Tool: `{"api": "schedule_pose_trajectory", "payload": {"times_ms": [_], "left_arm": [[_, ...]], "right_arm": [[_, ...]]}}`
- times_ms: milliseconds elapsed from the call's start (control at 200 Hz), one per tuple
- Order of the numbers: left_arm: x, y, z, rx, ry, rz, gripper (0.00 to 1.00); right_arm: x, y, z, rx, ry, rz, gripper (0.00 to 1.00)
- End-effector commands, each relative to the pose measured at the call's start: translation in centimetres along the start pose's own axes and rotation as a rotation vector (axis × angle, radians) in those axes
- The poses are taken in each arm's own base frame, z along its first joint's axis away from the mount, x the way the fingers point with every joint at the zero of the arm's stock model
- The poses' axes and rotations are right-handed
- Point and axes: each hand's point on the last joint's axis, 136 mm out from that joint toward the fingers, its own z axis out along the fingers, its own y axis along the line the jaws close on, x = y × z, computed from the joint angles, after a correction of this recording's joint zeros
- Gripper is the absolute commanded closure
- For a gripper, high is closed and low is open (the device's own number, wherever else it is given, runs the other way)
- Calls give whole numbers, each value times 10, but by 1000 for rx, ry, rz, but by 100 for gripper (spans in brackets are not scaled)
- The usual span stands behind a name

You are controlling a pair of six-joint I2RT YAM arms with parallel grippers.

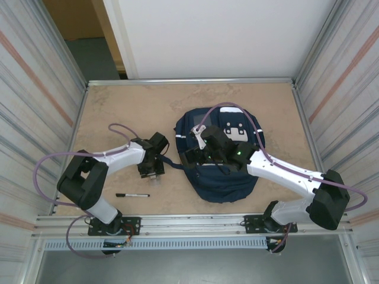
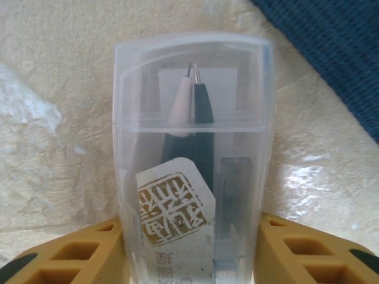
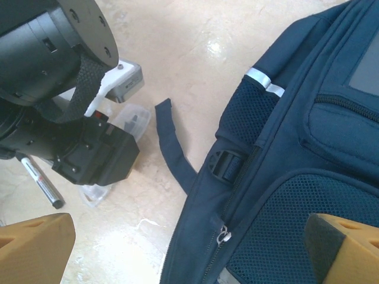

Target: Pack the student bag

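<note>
Beige table (image 1: 118,106) carries student bag (image 1: 225,171), flat, centre-right; left end effector (image 2: 189,236) pinches clear pen case (image 2: 189,118) by its sides near bag, likely next item in; right end effector (image 3: 189,236) spread wide, empty, above zipper pull (image 3: 224,235), probably to open compartment

A clear plastic case (image 2: 192,136) lies on the beige marbled table (image 1: 136,112), at the centre of the left wrist view. Inside it, two pens (image 2: 204,112), one white-tipped and one dark, point to the top of the frame above a gold-brown seal label (image 2: 172,207). A black marker (image 1: 132,194) lies flat at the lower left of the top view.
</note>
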Motion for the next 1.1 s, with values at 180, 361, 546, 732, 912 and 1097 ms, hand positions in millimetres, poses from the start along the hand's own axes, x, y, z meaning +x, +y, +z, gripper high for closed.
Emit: {"api": "schedule_pose_trajectory", "payload": {"times_ms": [180,361,546,732,912,1097], "left_arm": [[0,-57,-45,367,-12,31,54],[-4,-83,-92,603,-50,19,54],[-6,-108,-127,833,-29,-56,54],[-5,-110,-141,865,-46,-92,55],[5,-115,-145,887,-15,-90,55],[15,-123,-137,902,19,-99,54]], "right_arm": [[6,5,5,-33,6,160,1],[12,16,-7,-66,89,310,1],[22,54,-19,-212,91,343,6],[37,59,-6,-189,96,367,18],[37,50,10,-123,88,345,24],[24,63,19,-170,79,333,41]]}}
